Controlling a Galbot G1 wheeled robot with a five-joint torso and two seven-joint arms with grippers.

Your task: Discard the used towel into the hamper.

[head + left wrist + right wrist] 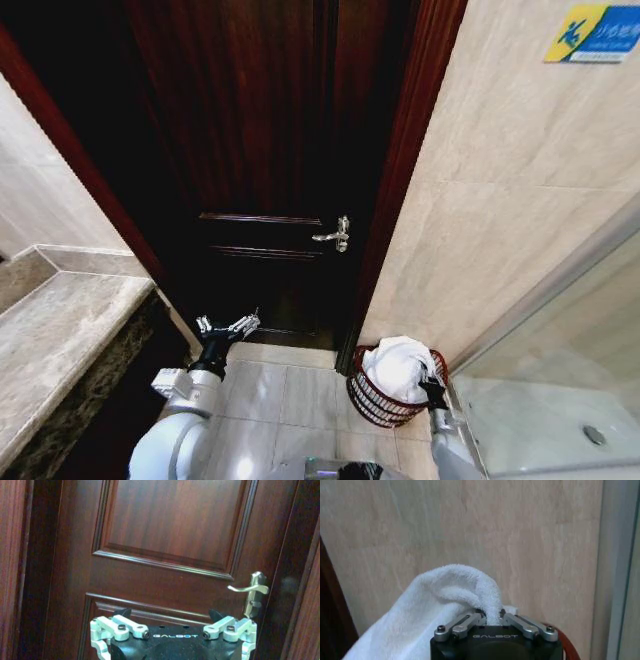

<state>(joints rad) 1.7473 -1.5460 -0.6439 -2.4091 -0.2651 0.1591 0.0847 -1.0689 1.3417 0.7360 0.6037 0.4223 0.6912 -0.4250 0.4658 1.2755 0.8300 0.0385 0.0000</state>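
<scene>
Now right gripper (490, 617) pinching towel (397, 365) over hamper (385, 400) rim.

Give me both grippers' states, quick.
Left gripper: open, empty, facing the door.
Right gripper: shut on the towel, over the hamper.

Left gripper (228, 325) raised at 7 o'clock, fingers spread wide; right gripper (432, 381) low at 5 o'clock, fingers pinched together.
</scene>
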